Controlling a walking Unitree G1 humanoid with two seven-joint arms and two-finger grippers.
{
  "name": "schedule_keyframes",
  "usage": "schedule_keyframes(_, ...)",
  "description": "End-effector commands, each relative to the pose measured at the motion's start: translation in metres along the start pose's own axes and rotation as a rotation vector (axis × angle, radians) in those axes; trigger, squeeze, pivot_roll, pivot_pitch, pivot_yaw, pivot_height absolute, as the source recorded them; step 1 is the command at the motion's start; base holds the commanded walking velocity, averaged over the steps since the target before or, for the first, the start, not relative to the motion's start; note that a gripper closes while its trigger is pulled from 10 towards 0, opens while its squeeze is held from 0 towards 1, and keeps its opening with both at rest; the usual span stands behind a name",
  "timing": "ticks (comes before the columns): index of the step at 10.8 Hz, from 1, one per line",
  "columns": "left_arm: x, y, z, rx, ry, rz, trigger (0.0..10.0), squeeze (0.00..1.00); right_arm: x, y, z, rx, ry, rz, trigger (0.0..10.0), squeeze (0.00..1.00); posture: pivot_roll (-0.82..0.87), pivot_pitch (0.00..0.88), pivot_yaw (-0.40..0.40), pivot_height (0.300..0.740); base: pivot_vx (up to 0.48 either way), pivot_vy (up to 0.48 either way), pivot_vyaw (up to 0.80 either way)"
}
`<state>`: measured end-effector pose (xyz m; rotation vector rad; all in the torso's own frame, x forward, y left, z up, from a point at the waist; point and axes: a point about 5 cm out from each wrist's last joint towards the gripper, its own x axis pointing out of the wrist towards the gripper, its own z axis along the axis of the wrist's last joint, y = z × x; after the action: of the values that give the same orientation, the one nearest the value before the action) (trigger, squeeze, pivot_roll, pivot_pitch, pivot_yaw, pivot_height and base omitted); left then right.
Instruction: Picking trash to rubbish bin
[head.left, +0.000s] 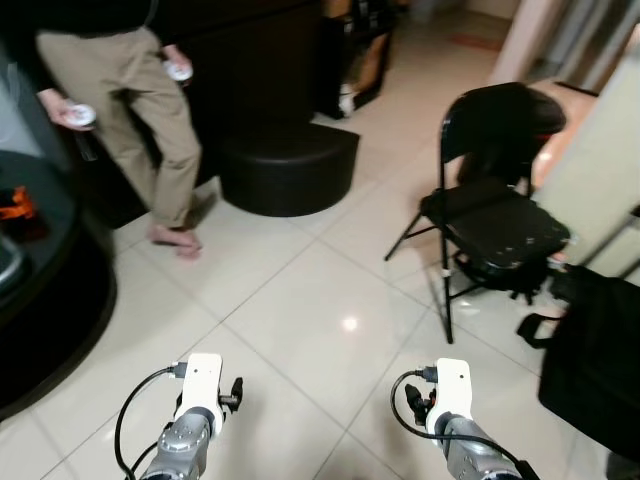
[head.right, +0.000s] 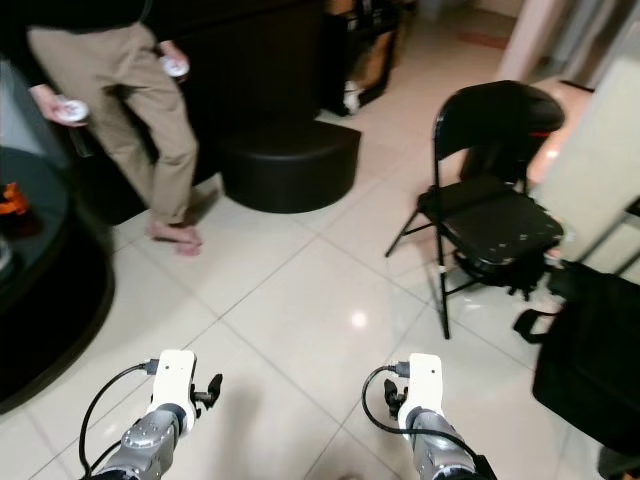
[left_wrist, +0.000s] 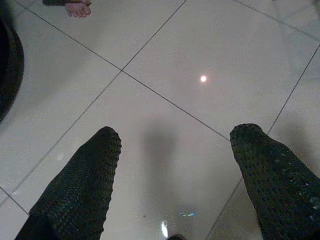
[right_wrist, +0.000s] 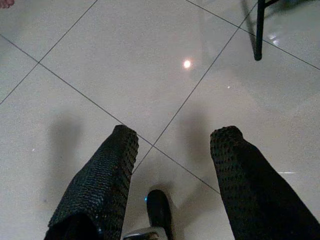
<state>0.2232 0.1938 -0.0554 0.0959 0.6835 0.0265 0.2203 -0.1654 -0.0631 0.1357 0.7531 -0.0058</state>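
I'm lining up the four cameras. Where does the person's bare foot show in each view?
Left eye view: the bare foot is upper left, on the tiles near the black stool.
Right eye view: same spot, upper left.
Left wrist view: toes at the frame edge, far ahead of the left claw.
Right wrist view: a sliver in a corner, far beyond the right claw.
Shared landmark: the light glint on the tiles.

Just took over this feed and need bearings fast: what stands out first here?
A black folding chair stands to the right on the pale tiled floor, with a black bag beside it. At upper left a person in khaki trousers stands barefoot holding white controllers, near a round black ottoman. Both end effectors, left and right, hang open over bare tile.
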Motion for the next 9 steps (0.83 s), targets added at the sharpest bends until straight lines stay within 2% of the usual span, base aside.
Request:
schedule_keyframes(1, 0.0012, -0.0025, 0.0031, 0.015, -0.007, 0.003, 10.0, 0.00, 0.0007, -0.0032, 0.0033, -0.007, 0.001, -0.009, 10.0, 0.00, 0.09, 0.000, -0.034, 0.740, 0.000, -0.480, -0.80)
schedule_keyframes(4, 0.0012, -0.0046, 0.0024, 0.009, -0.003, -0.001, 10.0, 0.00, 0.0010, -0.0033, 0.0044, -0.005, -0.002, -0.008, 10.0, 0.00, 0.08, 0.000, -0.035, 0.740, 0.000, -0.480, -0.80)
schedule_keyframes(9, 0.0020, -0.0036, 0.0048, -0.016, -0.010, 0.011, 10.0, 0.00, 0.0009, -0.0061, 0.0056, 0.011, -0.006, -0.023, 10.0, 0.00, 0.09, 0.000, -0.031, 0.740, 0.000, 0.000, -0.79)
